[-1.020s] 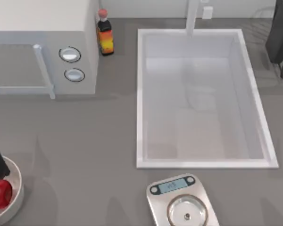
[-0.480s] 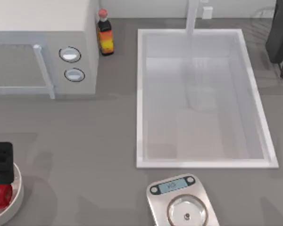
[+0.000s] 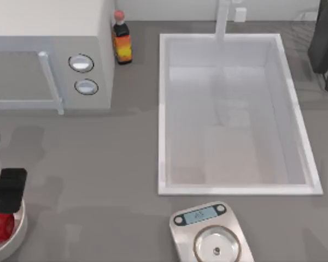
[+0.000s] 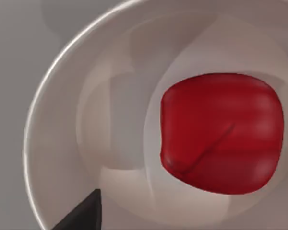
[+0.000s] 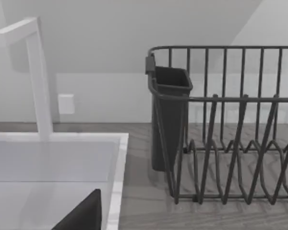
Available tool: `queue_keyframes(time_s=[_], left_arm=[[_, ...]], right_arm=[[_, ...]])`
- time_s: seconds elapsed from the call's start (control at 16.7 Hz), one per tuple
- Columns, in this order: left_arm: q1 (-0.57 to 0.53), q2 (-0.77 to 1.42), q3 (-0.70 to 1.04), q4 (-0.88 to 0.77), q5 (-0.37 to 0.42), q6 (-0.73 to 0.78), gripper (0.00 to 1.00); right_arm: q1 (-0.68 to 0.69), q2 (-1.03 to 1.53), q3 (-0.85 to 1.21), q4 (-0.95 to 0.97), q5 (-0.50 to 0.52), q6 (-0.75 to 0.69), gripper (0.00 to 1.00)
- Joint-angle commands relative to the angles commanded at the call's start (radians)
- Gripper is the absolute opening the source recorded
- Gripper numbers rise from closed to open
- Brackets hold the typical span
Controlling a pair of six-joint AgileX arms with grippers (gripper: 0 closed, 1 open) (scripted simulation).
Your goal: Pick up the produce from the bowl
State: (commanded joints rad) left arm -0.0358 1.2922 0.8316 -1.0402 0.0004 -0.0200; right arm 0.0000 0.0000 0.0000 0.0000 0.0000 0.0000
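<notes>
Left gripper (image 3: 10, 191) hangs over the near left corner of the tabletop, directly above the far rim of the bowl (image 3: 19, 226). Whether it is spread or closed cannot be told; the left wrist view catches just one dark fingertip (image 4: 81, 215) at the bowl's rim.

The bowl is white, thick-rimmed, partly cut off by the left and near edges of the top view. The produce (image 3: 0, 225) lies inside it: glossy red, rounded, slightly blocky. In the left wrist view it (image 4: 222, 132) rests on the bowl's inner floor, off to one side, with a shallow crease across its skin. Nothing touches it.

Right arm out of the top view, facing a dark wire dish rack (image 5: 230, 129) from a distance, which carries a dark cutlery cup (image 5: 168, 115) on its end.

Other fixtures: white sink (image 3: 235, 114) in the middle-right, faucet (image 3: 223, 19) at its far edge; microwave (image 3: 49, 54) at the far left; sauce bottle (image 3: 121, 38) just beside it; silver kitchen scale (image 3: 210, 237) at the near edge.
</notes>
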Motion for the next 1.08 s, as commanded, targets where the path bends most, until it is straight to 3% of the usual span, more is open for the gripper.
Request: queue_keyframes(time_s=[0.54,1.08], left_arm=[[0.002,0.065,0.029,-0.034,0.000,-0.001,1.00],[0.003,0.258,-0.195,0.402,0.000,0.006,1.00]], right_arm=[[0.000,0.000,0.000,0.000,0.000,0.000,1.00],[0.000,0.000,0.000,0.000,0.000,0.000,1.00]])
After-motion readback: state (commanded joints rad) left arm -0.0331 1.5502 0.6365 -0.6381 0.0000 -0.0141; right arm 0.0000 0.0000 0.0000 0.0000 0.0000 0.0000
